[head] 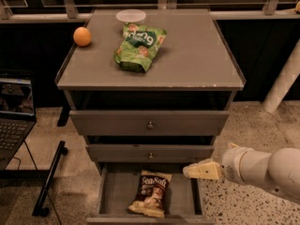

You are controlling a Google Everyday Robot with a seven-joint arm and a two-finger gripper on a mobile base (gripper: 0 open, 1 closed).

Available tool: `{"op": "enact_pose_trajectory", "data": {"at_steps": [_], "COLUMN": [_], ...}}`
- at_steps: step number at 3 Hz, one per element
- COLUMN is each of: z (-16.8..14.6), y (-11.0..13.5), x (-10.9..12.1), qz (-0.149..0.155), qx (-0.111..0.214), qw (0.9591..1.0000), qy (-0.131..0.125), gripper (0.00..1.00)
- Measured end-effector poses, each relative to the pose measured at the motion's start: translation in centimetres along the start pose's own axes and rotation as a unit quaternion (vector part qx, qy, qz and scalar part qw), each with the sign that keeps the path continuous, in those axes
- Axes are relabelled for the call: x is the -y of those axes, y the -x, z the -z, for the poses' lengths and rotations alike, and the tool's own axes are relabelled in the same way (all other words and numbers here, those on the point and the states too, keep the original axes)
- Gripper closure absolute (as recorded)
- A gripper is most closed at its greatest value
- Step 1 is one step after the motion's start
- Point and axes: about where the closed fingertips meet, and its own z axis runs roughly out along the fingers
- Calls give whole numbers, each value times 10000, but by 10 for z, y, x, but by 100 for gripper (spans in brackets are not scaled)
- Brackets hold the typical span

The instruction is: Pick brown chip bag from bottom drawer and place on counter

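Observation:
The brown chip bag [151, 193] lies flat in the open bottom drawer [117, 193], lettering up. My gripper [193, 170] comes in from the right on a white arm and hovers over the drawer's right rear corner, to the right of the bag and a little above it, not touching it. The counter [197, 60] is the grey top of the cabinet above.
A green chip bag [139, 46], an orange [82, 36] and a clear round lid [131, 16] lie on the counter. The two upper drawers [150, 123] are shut. A laptop [14, 111] stands at the left, a black bar [50, 179] on the floor.

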Motion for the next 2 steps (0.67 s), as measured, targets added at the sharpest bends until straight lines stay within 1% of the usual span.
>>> {"op": "enact_pose_trajectory", "data": {"at_steps": [1,2], "z": [0,-23], "y": [-7,-40], "x": [-2,6], "qz": [-69,-525], "qx": [49,200], "qw": [9999,9981], "qy": [-92,-236], "gripper": [0,0]}}
